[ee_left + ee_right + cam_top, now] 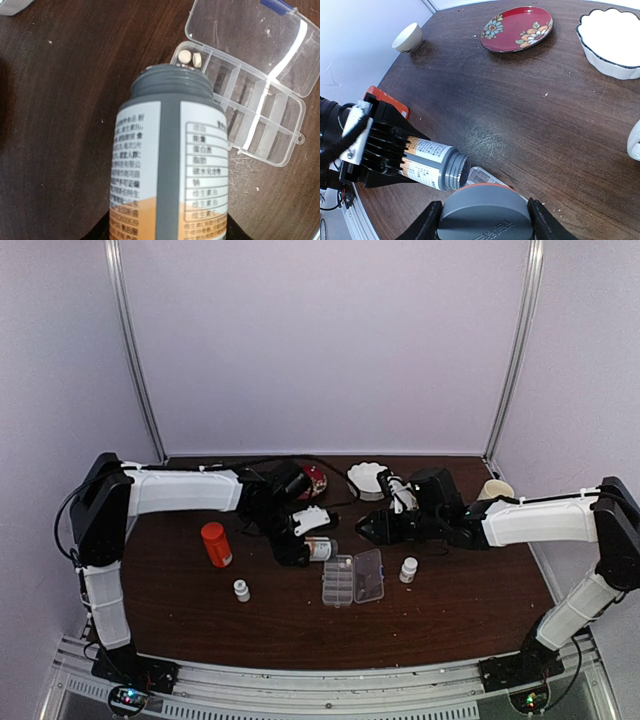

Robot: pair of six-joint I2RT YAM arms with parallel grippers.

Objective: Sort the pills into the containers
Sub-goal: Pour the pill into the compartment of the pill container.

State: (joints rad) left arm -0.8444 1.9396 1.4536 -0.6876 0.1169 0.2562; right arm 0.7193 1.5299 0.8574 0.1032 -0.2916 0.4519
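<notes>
Pills (185, 56), two pale round tablets, lay side by side in a corner cell of a clear pill box (270, 130). They sat in the upper middle of the left wrist view, just beyond the open mouth of a grey bottle (170, 150) with an orange label.

In the overhead view, from left to right:
- An orange-red bottle (216, 544) sat on the dark wooden table (200, 630).
- A small white bottle (241, 590) stood below and just right of it.
- The left gripper (402, 160) clasped the grey bottle, tipped toward the box.
- The box lay at centre with its lid open.
- A second small white bottle (408, 569) stood just right of the box.
- The right gripper (484, 220), right of centre, was clamped around a grey cap (485, 200).
</notes>
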